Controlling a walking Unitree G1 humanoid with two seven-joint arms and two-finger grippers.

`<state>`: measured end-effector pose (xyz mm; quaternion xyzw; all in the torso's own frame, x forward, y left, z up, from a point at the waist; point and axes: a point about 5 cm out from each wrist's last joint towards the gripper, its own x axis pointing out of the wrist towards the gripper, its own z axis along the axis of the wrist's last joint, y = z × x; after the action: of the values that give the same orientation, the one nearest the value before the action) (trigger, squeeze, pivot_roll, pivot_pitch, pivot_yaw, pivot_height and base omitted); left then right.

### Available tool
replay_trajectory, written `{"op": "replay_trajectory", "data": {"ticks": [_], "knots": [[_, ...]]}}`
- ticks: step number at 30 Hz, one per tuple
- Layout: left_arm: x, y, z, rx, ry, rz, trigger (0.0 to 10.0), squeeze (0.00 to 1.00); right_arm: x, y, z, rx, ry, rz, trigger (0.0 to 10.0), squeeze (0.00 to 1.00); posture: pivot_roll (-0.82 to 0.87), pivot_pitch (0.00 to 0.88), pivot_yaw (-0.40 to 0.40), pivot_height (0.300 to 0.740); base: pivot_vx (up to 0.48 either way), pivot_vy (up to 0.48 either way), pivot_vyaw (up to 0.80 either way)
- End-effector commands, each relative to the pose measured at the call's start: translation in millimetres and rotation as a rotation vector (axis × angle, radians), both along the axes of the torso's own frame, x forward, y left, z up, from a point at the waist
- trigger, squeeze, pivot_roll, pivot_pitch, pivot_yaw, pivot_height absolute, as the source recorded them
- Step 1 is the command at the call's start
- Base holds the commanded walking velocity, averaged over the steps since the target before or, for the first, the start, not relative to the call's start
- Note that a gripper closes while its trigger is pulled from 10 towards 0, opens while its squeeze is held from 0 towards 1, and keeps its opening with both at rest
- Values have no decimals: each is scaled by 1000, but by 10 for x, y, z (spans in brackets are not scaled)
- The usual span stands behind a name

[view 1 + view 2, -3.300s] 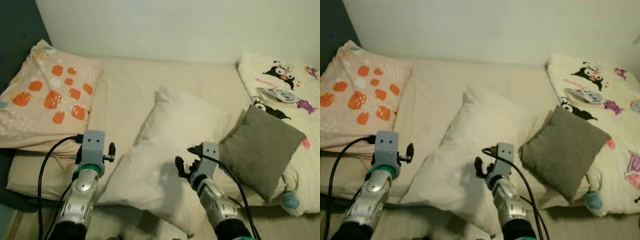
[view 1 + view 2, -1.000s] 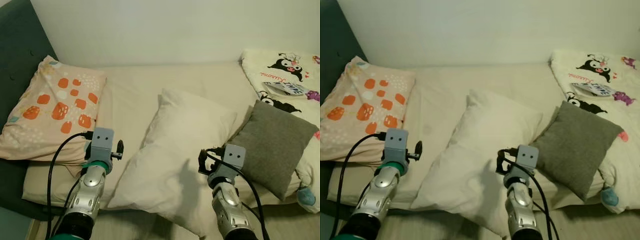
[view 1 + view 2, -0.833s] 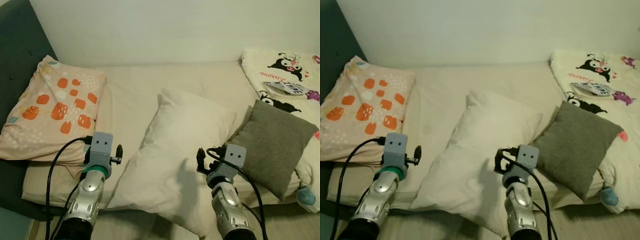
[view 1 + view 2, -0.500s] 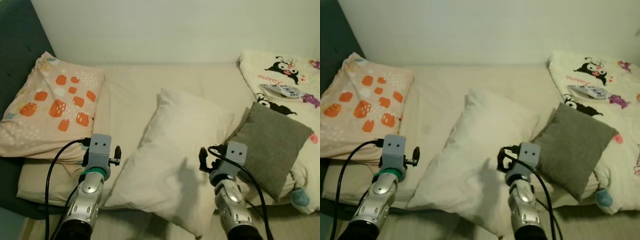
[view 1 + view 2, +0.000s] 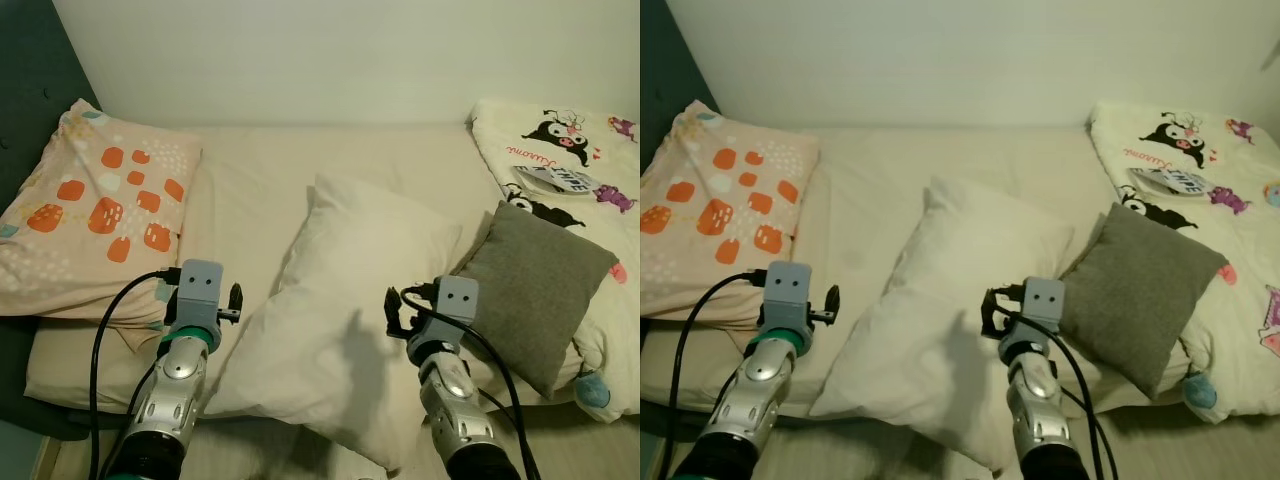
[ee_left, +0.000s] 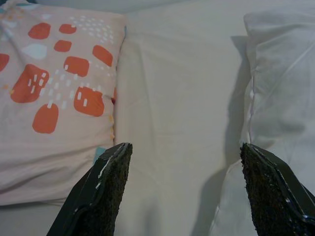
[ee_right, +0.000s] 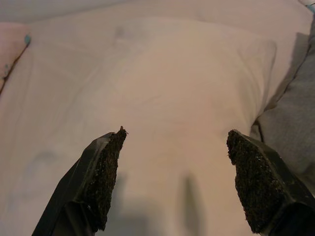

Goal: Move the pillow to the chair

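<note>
- Both sets of jaws stand spread wide, with nothing between them.
- Over the near right part of the white pillow [image 5: 345, 300] hangs the right gripper [image 7: 178, 183], its rough black fingers [image 7: 107, 172] apart and the pillow's smooth cover showing in the gap; I cannot tell whether it touches the fabric.
- Off the white pillow's left edge, the left gripper [image 6: 184, 189] hovers above the bare cream sheet [image 5: 250, 190], one finger toward the pillow's seam, the other toward the patterned pillow.
- From where I stand, the white pillow lies slantwise in the middle of the bed [image 5: 870, 180], one corner pointing at the wall [image 5: 300, 50] and its near end hanging a little past the mattress edge.
- Against the white pillow's right side leans a grey cushion [image 5: 540, 285], touching it and tilted like a diamond.
- Beyond the grey cushion, further right of the white pillow, a cream blanket with cartoon prints [image 5: 560, 150] is heaped.
- Well left of the white pillow, a pinkish pillow with orange patches [image 5: 95, 215] rests by the dark headboard [image 5: 25, 90].
- Black cables [image 5: 105, 330] loop from each silver wrist.
</note>
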<state>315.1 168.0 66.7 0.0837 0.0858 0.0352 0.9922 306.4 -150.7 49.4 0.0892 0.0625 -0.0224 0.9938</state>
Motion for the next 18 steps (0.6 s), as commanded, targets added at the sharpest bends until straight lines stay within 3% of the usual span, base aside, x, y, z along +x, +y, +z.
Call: {"op": "replay_trajectory", "data": {"ticks": [1, 18], "knots": [[-18, -6, -21, 0, 11, -8, 10000, 0, -42, -3, -37, 8, 4, -4, 10000, 0, -15, 33, 74, 740, 0, 0, 0], [-16, -40, -37, -13, 15, -6, 10000, 0, -9, -28, -36, 7, 34, -3, 10000, 0, -21, 18, 42, 740, 0, 0, 0]]}}
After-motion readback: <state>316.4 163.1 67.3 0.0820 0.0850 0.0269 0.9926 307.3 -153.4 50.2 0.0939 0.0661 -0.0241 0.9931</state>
